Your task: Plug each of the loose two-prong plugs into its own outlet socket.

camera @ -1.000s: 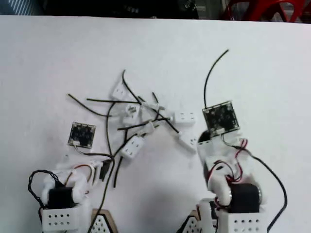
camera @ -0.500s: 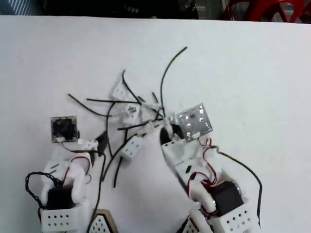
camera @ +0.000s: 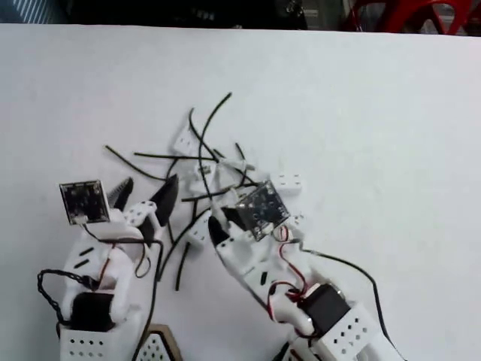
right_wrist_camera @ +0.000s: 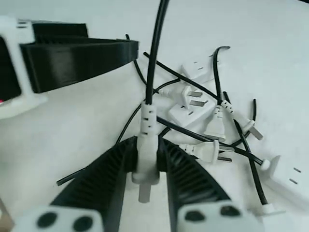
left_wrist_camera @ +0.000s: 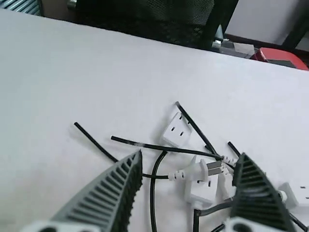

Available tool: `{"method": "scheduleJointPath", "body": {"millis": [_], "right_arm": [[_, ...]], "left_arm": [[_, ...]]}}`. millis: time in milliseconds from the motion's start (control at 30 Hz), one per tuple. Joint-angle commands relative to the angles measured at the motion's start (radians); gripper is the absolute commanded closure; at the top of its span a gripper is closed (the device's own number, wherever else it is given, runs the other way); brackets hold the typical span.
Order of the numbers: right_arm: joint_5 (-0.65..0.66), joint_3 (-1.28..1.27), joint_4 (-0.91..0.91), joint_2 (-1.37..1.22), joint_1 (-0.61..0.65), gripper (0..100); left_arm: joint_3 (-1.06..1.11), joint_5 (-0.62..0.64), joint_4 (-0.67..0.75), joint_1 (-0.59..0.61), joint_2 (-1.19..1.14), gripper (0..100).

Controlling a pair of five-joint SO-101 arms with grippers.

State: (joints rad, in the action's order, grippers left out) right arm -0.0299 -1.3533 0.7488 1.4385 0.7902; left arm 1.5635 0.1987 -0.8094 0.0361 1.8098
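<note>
We see the right end effector (right_wrist_camera: pixel 146 145), clamped on a plug (right_wrist_camera: pixel 147 118) with its black cord (right_wrist_camera: pixel 155 48) trailing up, now swung left over the tangle of plugs and sockets (camera: pixel 203 171) on the worktop (camera: pixel 376 113), while the left end effector (left_wrist_camera: pixel 190 157), fingers apart, has advanced to the tangle's near edge.
</note>
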Motion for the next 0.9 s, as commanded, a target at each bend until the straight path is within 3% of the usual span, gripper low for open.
{"method": "scheduleJointPath", "body": {"millis": [0,133,367,600,867], "right_arm": [[-0.009,0.008,-0.024,0.013,0.076,98.1],[-0.009,0.008,-0.03,0.013,0.105,98.1],[-0.009,0.006,-0.031,0.012,0.031,98.1],[-0.009,0.005,-0.031,0.005,0.027,98.1],[-0.008,-0.044,-0.033,0.012,0.022,98.1]], "left_arm": [[0.051,0.011,0.155,-0.015,0.008,70],[0.106,0.006,0.215,-0.015,0.008,70],[-0.049,0.005,-0.002,-0.024,0.008,70],[-0.08,-0.037,-0.112,-0.205,0.01,70],[-0.158,-0.051,-0.169,-0.295,0.01,70]]}}
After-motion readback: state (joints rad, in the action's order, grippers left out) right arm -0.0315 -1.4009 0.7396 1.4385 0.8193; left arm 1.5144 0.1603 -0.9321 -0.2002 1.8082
